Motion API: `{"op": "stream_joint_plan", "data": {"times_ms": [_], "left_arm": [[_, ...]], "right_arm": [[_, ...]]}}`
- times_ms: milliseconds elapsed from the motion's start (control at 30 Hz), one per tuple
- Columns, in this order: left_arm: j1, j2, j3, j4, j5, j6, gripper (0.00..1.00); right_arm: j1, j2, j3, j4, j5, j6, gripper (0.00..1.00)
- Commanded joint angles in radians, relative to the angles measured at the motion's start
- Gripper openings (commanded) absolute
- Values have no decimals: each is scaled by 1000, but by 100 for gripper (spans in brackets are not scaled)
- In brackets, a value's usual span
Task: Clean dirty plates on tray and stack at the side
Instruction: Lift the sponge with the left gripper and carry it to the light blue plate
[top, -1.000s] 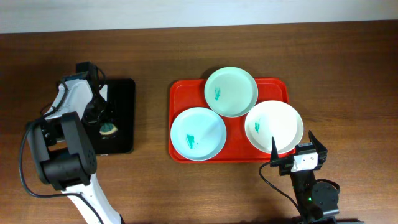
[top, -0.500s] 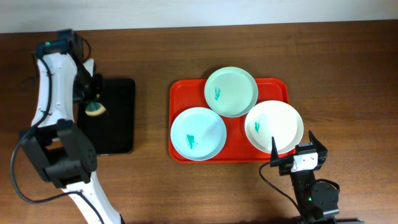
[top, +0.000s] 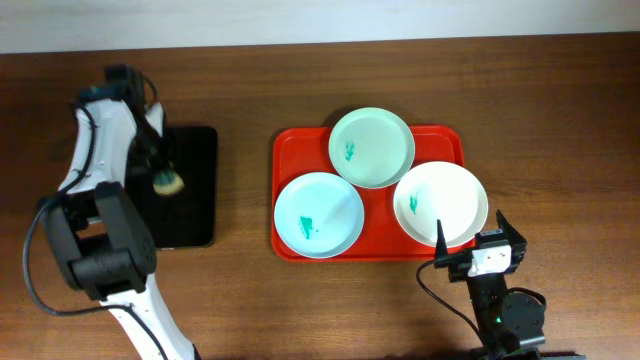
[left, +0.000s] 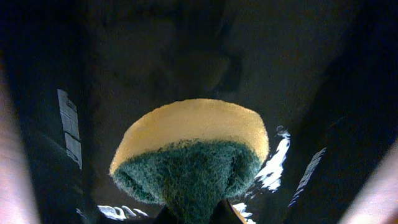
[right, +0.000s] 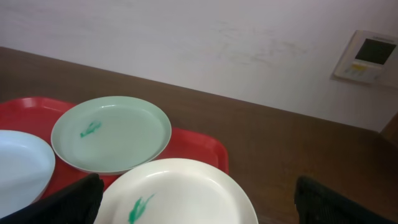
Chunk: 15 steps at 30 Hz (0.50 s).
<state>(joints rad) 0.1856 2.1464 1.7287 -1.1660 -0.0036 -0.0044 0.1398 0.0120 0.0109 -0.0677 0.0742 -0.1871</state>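
**Left gripper clamped on sponge, over black tray**

I read the left gripper (top: 162, 172) as closed tight on a yellow-and-green sponge (left: 191, 152), with the black tray (top: 195, 205) beneath it. The red tray (top: 286, 150) lies well apart, to that gripper's right. It carries 3 plates: green plate (top: 372, 147), blue plate (top: 319, 214) and white plate (top: 440, 203), each with 1 green smear. The right gripper (top: 472, 232) has its fingers spread apart. The white plate is just ahead of it.
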Motion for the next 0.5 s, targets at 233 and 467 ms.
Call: {"op": "stream_joint_plan", "data": {"times_ms": [233,467], "left_arm": [[3,-51,372,-249,23,-2,0],[3,-31,-20,17,23,-2,0]], "right_arm": [[-3,-4,-5,-5,16,1,98],[-3,-4,-5,-5,16,1,98]]}}
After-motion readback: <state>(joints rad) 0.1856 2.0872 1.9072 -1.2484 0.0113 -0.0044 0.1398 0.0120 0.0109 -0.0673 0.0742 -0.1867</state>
